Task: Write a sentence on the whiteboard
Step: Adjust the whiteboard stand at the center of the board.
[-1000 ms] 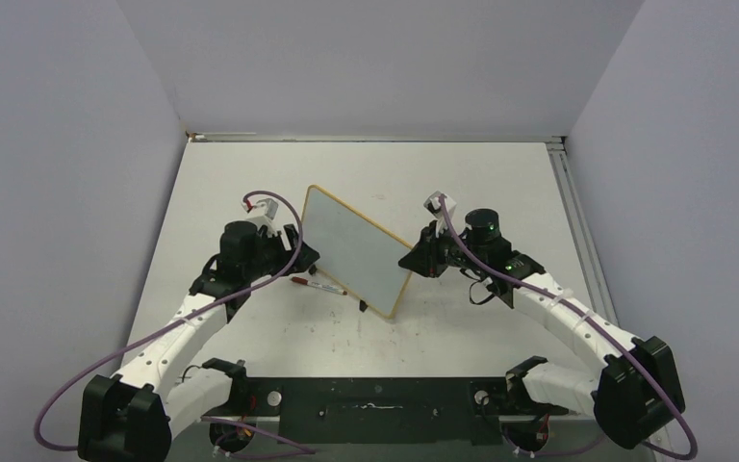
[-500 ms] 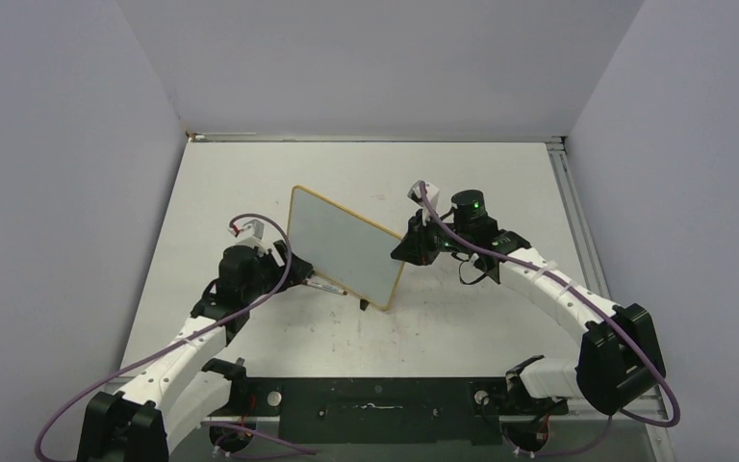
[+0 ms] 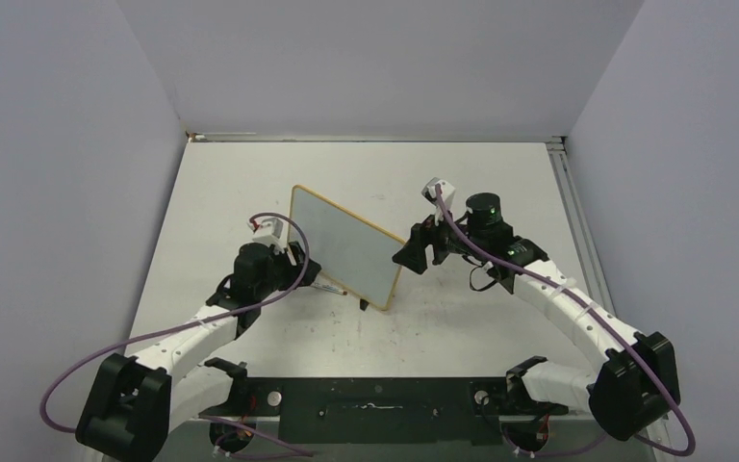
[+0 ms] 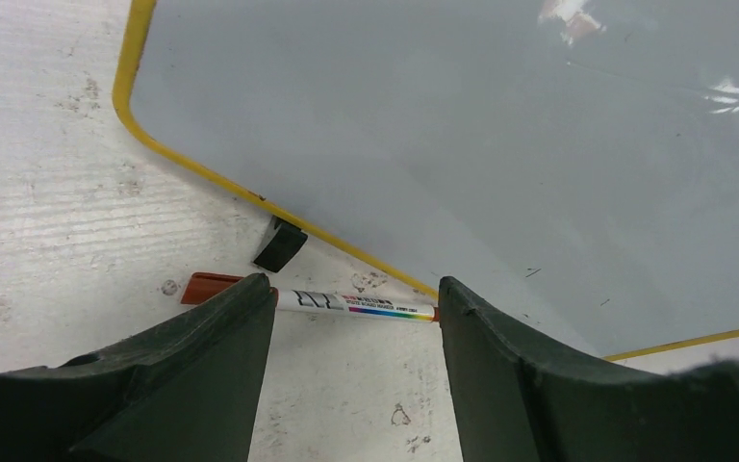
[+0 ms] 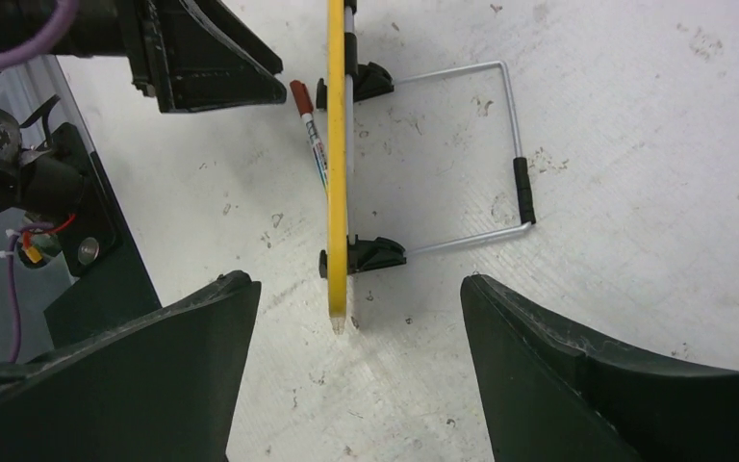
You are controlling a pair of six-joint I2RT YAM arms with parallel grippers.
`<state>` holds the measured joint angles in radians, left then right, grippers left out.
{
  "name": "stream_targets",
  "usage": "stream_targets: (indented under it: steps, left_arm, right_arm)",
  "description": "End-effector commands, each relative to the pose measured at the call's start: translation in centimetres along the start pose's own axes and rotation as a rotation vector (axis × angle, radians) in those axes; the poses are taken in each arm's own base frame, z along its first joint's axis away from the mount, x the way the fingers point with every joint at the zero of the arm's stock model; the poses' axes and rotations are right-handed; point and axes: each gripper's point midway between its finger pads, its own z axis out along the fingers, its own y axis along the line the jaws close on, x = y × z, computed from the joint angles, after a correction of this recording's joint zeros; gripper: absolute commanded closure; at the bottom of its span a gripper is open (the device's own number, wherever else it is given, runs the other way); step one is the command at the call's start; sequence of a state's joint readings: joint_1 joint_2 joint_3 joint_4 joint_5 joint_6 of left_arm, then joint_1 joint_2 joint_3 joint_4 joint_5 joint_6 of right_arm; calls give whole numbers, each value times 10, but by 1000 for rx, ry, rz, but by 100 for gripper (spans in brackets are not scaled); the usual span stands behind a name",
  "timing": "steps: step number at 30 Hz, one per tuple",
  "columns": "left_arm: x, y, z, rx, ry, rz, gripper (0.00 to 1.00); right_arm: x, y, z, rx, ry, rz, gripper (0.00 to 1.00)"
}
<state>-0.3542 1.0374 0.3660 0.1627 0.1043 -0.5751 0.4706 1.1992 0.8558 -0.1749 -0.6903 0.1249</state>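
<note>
Whiteboard (image 3: 342, 245) stands on its wire stand (image 5: 510, 144), middle of the table (image 3: 500, 183), face blank. Both sets of jaws gape wide, empty: left gripper (image 4: 356, 289) over the marker (image 4: 346, 301) at the board's foot, right gripper (image 5: 356, 281) just beside its edge. Clip the board while reaching and you tip it.

The whiteboard (image 4: 462, 125) overruns the left wrist view's top and right edges, the marker (image 4: 356, 304) beside its lower rim is partly hidden behind the fingers (image 4: 202, 375) of the left gripper (image 4: 356, 280), and the right wrist sees the board only edge-on.
</note>
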Motion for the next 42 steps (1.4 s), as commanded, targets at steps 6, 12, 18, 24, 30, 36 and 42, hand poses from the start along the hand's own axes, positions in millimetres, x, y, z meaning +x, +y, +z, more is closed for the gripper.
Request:
stream_targets:
  steps: [6, 12, 18, 24, 30, 36, 42]
  left_arm:
    - [-4, 10, 19, -69, -48, 92, 48]
    - [-4, 9, 27, -51, -62, 116, 52]
    - [1, 11, 34, -27, -70, 147, 52]
    - [2, 8, 40, -14, -59, 158, 53]
    - [10, 5, 47, 12, -33, 145, 54]
    - [19, 6, 48, 17, -22, 137, 55]
    - [34, -7, 43, 51, -6, 155, 55]
  right_arm:
    - [-36, 3, -21, 55, -146, -61, 14]
    - [-40, 6, -30, 66, -173, -64, 11]
    - [-46, 7, -36, 82, -197, -68, 10]
    - [-52, 12, -41, 77, -217, -77, 10]
    - [-50, 12, -43, 82, -215, -74, 13]
    - [-51, 11, -45, 90, -217, -80, 14]
    - [-56, 11, -48, 103, -238, -79, 15]
